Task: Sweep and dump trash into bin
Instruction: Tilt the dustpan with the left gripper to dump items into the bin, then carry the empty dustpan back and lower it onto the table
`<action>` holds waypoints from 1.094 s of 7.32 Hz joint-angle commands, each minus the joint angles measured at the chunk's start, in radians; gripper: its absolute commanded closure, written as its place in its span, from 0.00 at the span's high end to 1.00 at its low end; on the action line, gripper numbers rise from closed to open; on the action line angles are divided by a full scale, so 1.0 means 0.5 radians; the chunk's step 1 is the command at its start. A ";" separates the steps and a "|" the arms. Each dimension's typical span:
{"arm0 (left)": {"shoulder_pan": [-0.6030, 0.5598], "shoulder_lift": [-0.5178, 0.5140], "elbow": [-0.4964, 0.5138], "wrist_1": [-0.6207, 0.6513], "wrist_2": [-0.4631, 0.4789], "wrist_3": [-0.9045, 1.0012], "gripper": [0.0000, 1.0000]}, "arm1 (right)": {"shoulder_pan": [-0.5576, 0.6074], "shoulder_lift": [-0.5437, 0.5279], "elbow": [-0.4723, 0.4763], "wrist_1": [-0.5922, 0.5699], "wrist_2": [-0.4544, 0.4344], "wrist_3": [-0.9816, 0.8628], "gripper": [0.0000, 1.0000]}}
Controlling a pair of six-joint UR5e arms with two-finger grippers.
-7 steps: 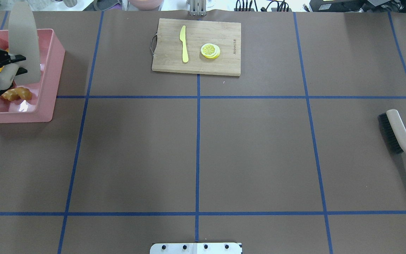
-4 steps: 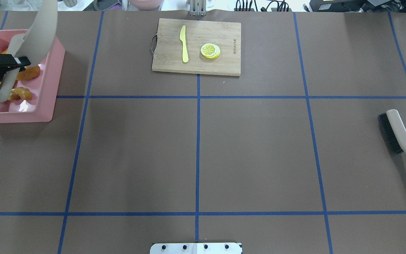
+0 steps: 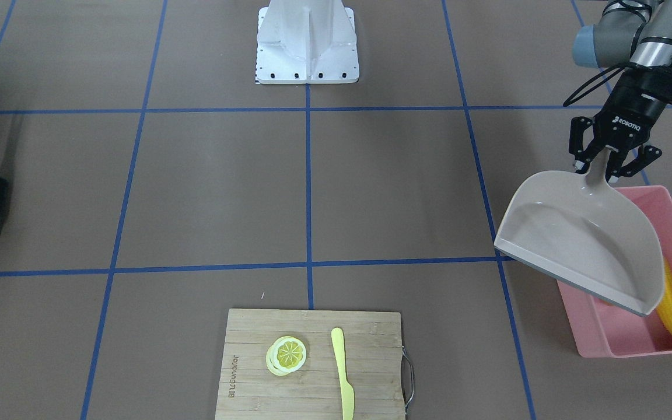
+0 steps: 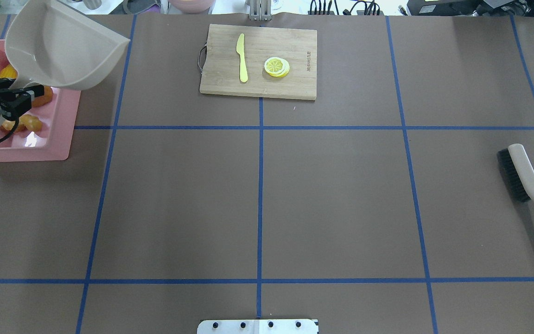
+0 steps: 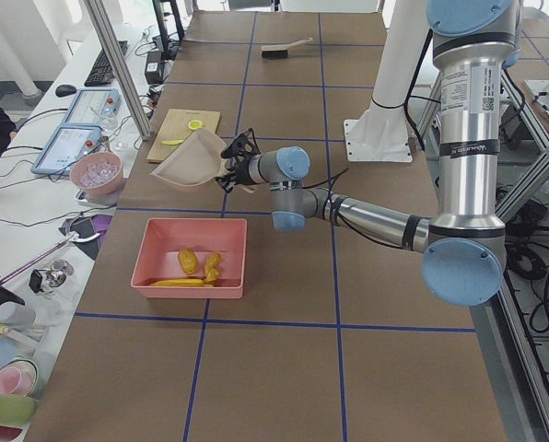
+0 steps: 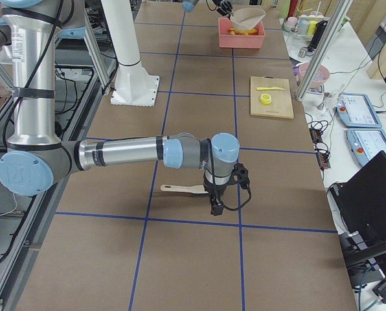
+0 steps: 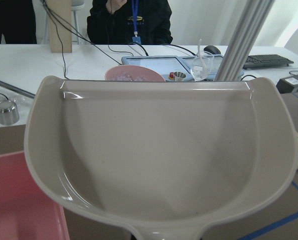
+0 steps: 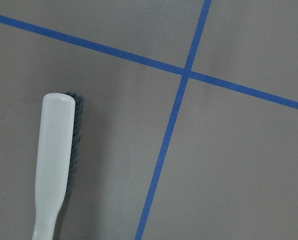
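Observation:
My left gripper (image 3: 604, 169) is shut on the handle of the beige dustpan (image 3: 584, 239) and holds it level above the far edge of the pink bin (image 3: 633, 347). The pan is empty in the left wrist view (image 7: 159, 160). In the bin (image 5: 192, 290) lie the yellow corn cob (image 5: 178, 283), the brown potato (image 5: 188, 261) and the tan ginger root (image 5: 212, 267). From overhead the pan (image 4: 63, 51) covers part of the bin (image 4: 65, 139). My right gripper (image 6: 215, 206) shows only in the exterior right view, above the brush; it is open.
A brush (image 4: 522, 174) lies on the table's right side, also under the right wrist camera (image 8: 54, 165). A wooden cutting board (image 4: 295, 37) at the back middle holds a yellow knife (image 4: 242, 58) and a lemon slice (image 4: 276, 66).
The dustpan has turned from tipped edge-on over the bin to level with its hollow facing up, and its mouth has swung out past the bin's right rim. The brush has not moved.

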 commanded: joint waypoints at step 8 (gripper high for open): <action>0.254 -0.431 0.189 0.643 -0.905 0.997 0.00 | -0.001 0.000 -0.010 -0.006 0.002 0.000 1.00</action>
